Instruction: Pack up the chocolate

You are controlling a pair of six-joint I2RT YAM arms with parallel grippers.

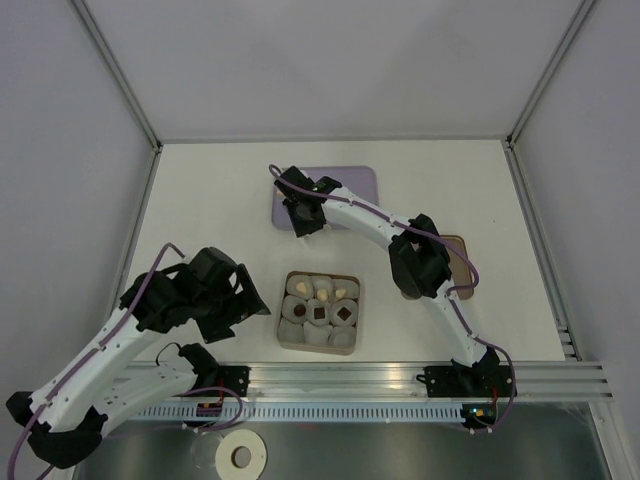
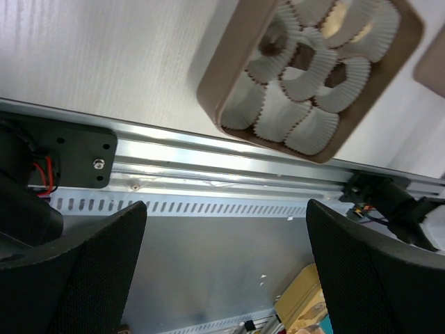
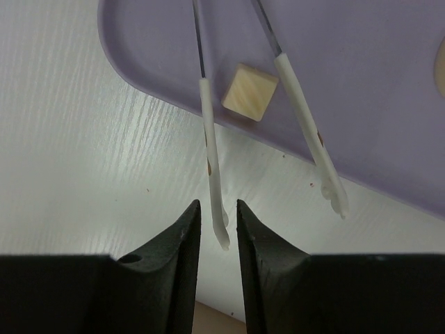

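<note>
Right gripper [image 3: 217, 209] set narrow: black fingers parted by a thin slot, clamping nothing, over the near edge of the purple tray [image 3: 361, 83].

Just ahead of the fingertips, slightly to the right: cream chocolate cube [image 3: 250, 92], matte, crisp-edged, turned corner-on, flat on the tray just inside its rounded rim. Flanked by tweezers [image 3: 211, 125]: two thin metal arms with white tips, one on each side of the cube, neither touching it, splayed wider toward the gripper. One tip out over the worktop [image 3: 90, 174], in line with the finger slot; contact with the fingers not determinable. Tray smooth, faintly glossy. Worktop white, fine linear grain.

Overhead view: square brown box [image 1: 318, 349] at the worktop's front edge, well apart from the tray, packed with white pleated paper cups [image 1: 294, 330]. Cream pieces [image 1: 300, 288] in the back-row cups; dark pieces [image 1: 320, 313] in the centre and right-middle cups. Flat brown lid [image 1: 462, 255] right of the box, partly hidden by the right arm.

Left gripper [image 2: 226, 205] spread wide, empty, just left of the box.
</note>
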